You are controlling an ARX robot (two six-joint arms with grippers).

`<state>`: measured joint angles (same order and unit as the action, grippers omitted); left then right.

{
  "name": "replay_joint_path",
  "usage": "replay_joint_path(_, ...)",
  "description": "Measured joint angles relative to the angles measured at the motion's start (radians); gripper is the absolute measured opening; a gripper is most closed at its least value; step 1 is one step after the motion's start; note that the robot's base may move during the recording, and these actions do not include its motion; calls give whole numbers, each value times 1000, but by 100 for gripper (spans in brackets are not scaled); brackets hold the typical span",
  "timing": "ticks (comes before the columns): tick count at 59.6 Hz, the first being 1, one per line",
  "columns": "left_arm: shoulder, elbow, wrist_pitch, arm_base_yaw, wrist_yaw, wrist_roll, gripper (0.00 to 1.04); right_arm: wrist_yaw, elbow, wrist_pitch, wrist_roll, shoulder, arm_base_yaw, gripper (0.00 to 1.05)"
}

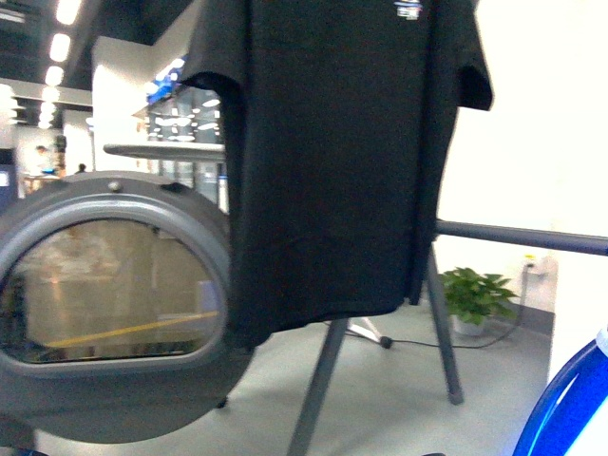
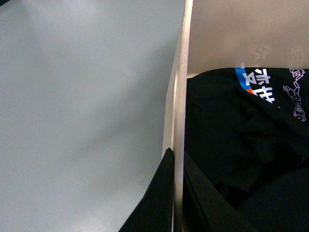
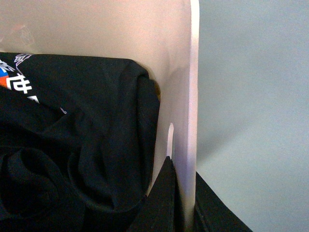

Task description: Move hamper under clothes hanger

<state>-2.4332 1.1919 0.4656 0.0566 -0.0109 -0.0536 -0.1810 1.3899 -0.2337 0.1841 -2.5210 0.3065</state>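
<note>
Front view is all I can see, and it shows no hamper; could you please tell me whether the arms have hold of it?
Observer: Yes. The left tool is closed across a wall of the beige plastic hamper, gripping it from both sides.
Operator: Thank you. And the right arm?
Observer: The right tool grips a hamper wall the same way, right next to the slot handle hole.
Operator: Is the hamper empty?
Observer: No. Crumpled black clothing with white and blue print lies inside it.
</note>
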Motion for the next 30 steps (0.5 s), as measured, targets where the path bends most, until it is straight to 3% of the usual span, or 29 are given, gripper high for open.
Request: replay_joint_path(30, 0, 0, 0, -2, -6, 0, 4, -3, 0, 0, 0, 0, -5, 3)
